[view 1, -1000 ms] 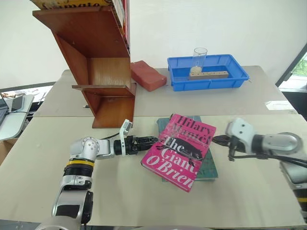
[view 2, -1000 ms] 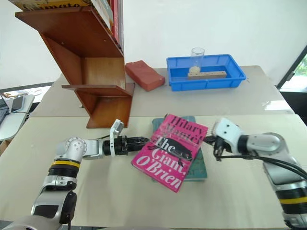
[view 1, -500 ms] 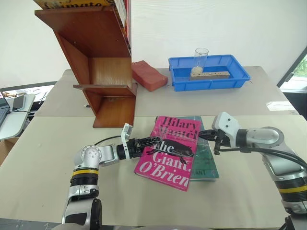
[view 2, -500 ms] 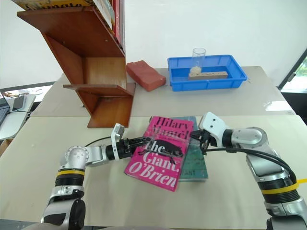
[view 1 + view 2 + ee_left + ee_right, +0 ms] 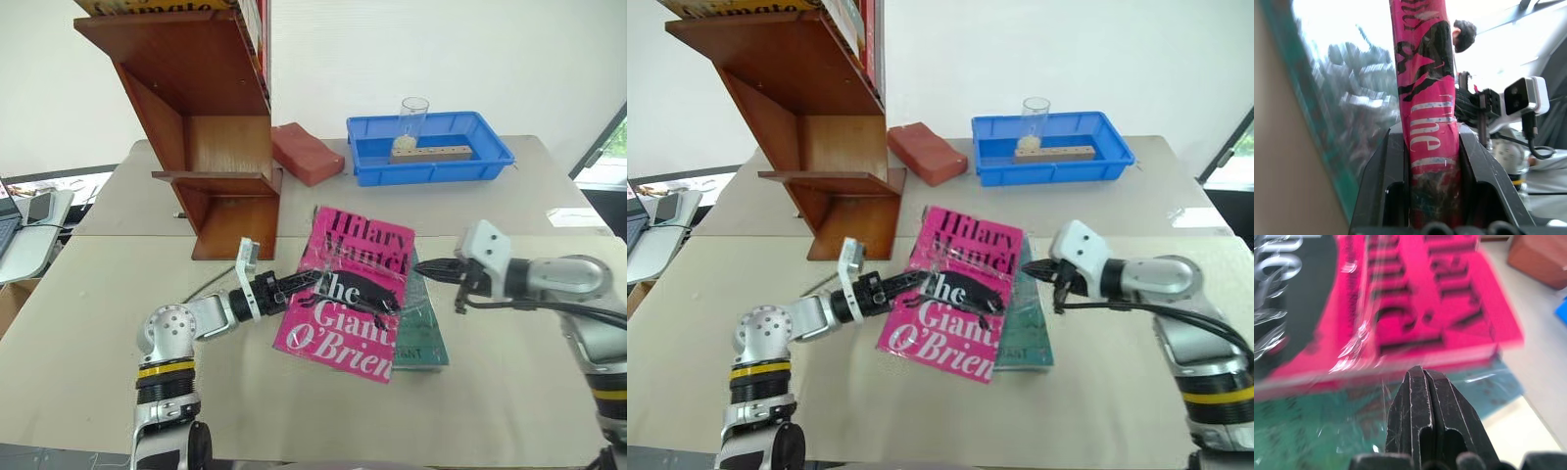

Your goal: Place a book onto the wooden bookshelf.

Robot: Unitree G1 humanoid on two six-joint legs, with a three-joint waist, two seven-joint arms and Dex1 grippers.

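book (image 5: 355,292) in bright pink, lifted at a slant over the near table's middle, its far edge raised above the teal-green book (image 5: 423,328) beneath, is pinched at its left edge by the left gripper (image 5: 294,284); the wooden bookshelf (image 5: 201,127) stands well apart at the far left of the table, by the seam with the back table. right gripper (image 5: 434,266) hangs closed just beside the book's right edge; whether it touches the wrap cannot be told. a blue tray (image 5: 431,147) and a red brick (image 5: 305,153) sit on the back table.

left wrist view: both fingers (image 5: 1388,166) clamp the pink cover between them.

right wrist view: fingers (image 5: 1422,406) pressed together, empty, nose toward the pink edge over the teal cover.

grasp looks done; carrying to the shelf and setting down remain.
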